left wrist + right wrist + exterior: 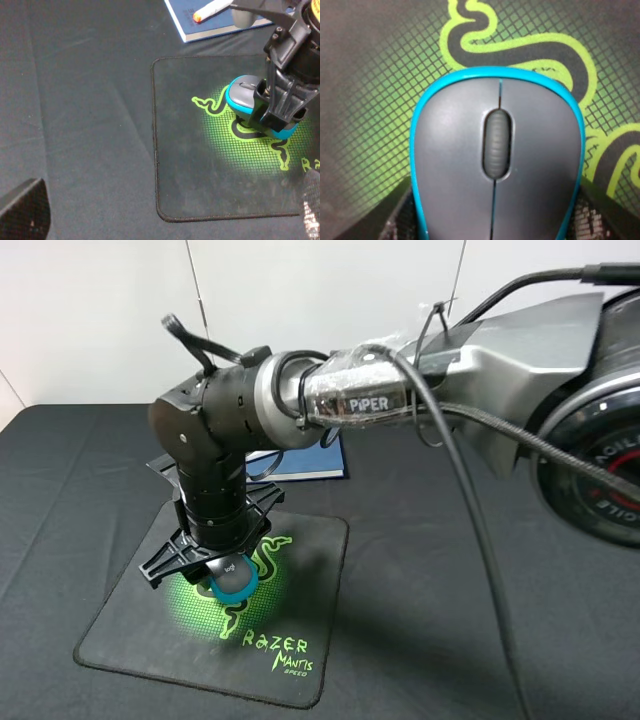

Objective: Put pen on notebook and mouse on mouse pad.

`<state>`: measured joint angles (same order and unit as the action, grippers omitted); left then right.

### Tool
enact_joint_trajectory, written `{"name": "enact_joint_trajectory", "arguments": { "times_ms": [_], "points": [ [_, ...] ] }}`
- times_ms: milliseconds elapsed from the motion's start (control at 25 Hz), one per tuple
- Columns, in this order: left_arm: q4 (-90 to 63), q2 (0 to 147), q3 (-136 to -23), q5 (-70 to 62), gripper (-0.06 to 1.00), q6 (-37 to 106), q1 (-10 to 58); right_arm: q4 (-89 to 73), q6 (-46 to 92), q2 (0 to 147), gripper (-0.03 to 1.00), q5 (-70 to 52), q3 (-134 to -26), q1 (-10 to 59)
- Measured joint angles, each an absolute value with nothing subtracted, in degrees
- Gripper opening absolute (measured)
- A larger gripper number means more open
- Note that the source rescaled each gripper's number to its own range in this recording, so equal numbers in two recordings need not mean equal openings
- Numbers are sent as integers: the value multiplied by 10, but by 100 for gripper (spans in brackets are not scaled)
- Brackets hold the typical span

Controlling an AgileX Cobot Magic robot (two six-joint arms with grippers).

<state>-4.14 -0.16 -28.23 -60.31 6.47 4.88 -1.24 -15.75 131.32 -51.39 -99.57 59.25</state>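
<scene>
The grey and blue mouse [232,585] [245,92] [495,160] sits on the green snake logo of the black mouse pad [130,630] [190,165] [380,75]. My right gripper [225,575] [272,120] reaches across from the right and is shut on the mouse's sides, pointing down. The white pen [212,9] with a red-orange tip lies on the dark blue notebook [310,465] [200,27] behind the pad. In the exterior view the arm hides the pen. My left gripper [167,215] stands open over bare cloth left of the pad, only its fingers [22,212] showing.
A black cloth [450,590] covers the whole table. The right arm's body [420,390] and its hanging cable [480,540] cross above the table's middle and right. The notebook lies close to the pad's far edge.
</scene>
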Motion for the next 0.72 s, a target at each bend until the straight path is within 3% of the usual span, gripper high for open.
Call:
{"name": "enact_joint_trajectory", "arguments": {
  "times_ms": [320,360,400,440,480,600,720],
  "points": [
    [-41,-2,-282,-603,100,65,49,-12,-158,1316,3,-511,-996,593],
    [-41,-2,-282,-603,100,65,49,-12,-158,1316,9,-511,-996,593],
    [-41,-2,-282,-603,100,65,49,-13,-158,1316,30,-511,-996,593],
    [-41,-2,-282,-603,100,65,49,-13,-157,1316,58,-511,-996,593],
    [-41,-2,-282,-603,100,65,49,-13,-157,1316,75,-511,-996,593],
    [-41,-2,-282,-603,100,65,49,-13,-155,1316,94,-513,-996,593],
    [-41,-2,-282,-603,100,65,49,-13,-153,1316,99,-516,-996,593]
  ]
}}
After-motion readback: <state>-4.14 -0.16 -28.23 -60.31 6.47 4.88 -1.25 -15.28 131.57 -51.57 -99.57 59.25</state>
